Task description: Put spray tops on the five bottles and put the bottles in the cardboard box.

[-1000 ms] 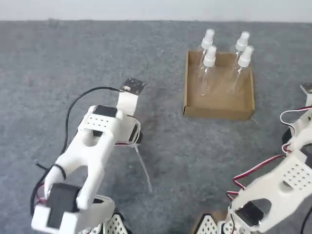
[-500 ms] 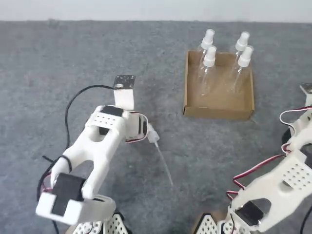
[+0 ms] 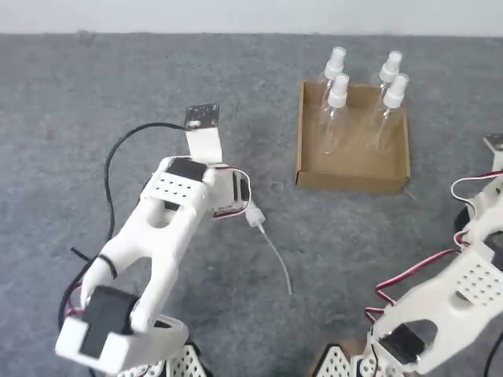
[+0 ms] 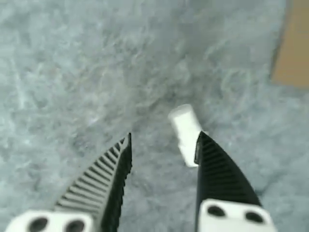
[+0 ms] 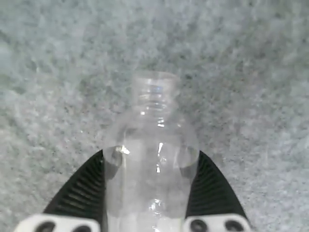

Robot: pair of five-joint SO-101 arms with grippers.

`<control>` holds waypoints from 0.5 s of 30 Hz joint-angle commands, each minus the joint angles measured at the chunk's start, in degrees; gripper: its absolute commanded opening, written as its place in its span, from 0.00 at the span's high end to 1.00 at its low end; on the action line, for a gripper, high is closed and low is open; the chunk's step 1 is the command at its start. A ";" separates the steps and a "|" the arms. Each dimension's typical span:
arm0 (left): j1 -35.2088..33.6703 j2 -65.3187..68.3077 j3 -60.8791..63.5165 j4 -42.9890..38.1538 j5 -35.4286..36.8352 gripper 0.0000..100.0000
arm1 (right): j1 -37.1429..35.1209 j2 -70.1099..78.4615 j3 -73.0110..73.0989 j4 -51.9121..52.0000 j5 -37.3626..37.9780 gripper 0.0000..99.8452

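A white spray top [image 3: 255, 216] with a long thin tube lies on the grey carpet, its tube trailing toward the near edge. My left gripper [image 3: 242, 201] is right beside it. In the left wrist view the left gripper [image 4: 164, 140] stands open, and the spray top [image 4: 185, 134] rests against the tip of one finger, not clamped. My right gripper [image 5: 152, 166] is shut on a clear bottle [image 5: 152, 145] with an uncapped neck, held over the carpet. The cardboard box [image 3: 352, 174] at the back right holds several capped bottles [image 3: 334, 110].
The right arm [image 3: 444, 302] occupies the near right corner, with red and white wires beside it. A black cable [image 3: 118, 169] loops to the left of the left arm. A corner of the cardboard box [image 4: 292, 48] is visible in the left wrist view.
The left arm has swung to the right, toward the box, and the spray top with its tube has shifted right along with it. The right arm has not moved.
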 commanded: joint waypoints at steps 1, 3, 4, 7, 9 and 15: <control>2.46 -2.55 -0.31 -5.27 3.25 0.80 | -0.75 -1.36 -3.87 2.59 0.70 0.97; 4.40 -0.09 0.92 -8.26 4.92 0.80 | -1.19 -1.36 -3.87 2.86 0.70 0.97; 5.54 1.32 1.19 -9.23 5.89 0.80 | -1.27 -1.36 -3.87 2.95 0.70 0.97; 7.82 4.40 1.01 -10.29 6.77 0.80 | -1.45 -1.36 -3.87 2.95 0.70 0.97; 7.91 5.71 0.84 -10.20 6.77 0.80 | -1.45 -1.36 -3.87 2.95 0.70 0.97; 7.65 8.18 2.77 -9.93 3.60 0.80 | -1.45 -1.36 -3.87 2.95 0.70 0.97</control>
